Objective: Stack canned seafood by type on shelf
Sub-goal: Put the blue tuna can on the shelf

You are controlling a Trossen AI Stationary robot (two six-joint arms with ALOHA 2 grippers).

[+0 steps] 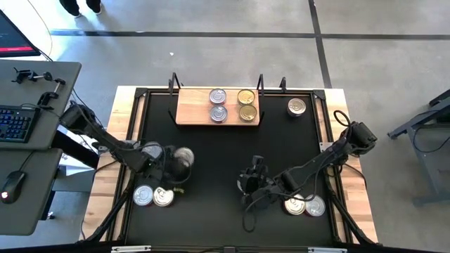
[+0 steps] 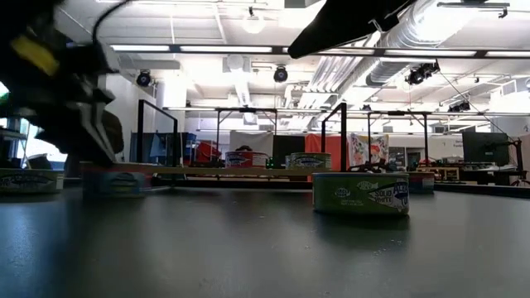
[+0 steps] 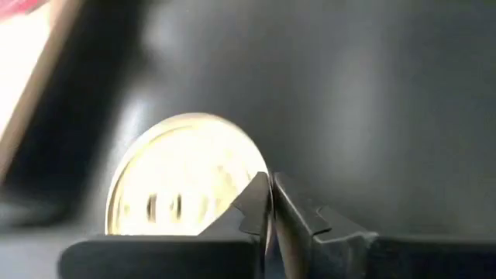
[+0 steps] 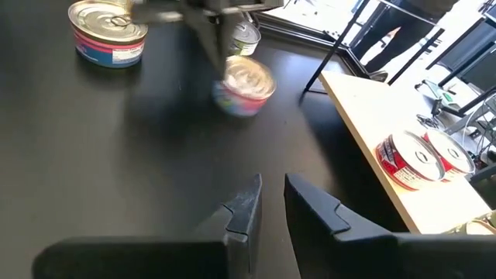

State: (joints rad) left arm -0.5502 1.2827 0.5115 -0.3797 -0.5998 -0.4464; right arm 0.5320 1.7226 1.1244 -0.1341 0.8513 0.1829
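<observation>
Left gripper (image 1: pixel 177 163) closed on the rim of a silver tin (image 1: pixel 183 156), low over the mat (image 1: pixel 211 211).

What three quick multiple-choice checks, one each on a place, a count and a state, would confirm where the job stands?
1. Where does the lone tin near the wooden board sit?
A. On the board
B. On the black mat, off the board's right end in the high view
C. On the floor

2. How many tin lids show on the board?
A. Two
B. Four
C. Six

3. How do the left gripper fingers stand?
A. Shut
B. Wide open
C. Out of view

Answers:
1. B, since the high view shows black mat all round that tin, clear of the board's edge.
2. B, since two silver lids and two gold lids lie there side by side.
3. A, since the left wrist view shows the two fingertips drawn together at the rim of a tin.
</observation>
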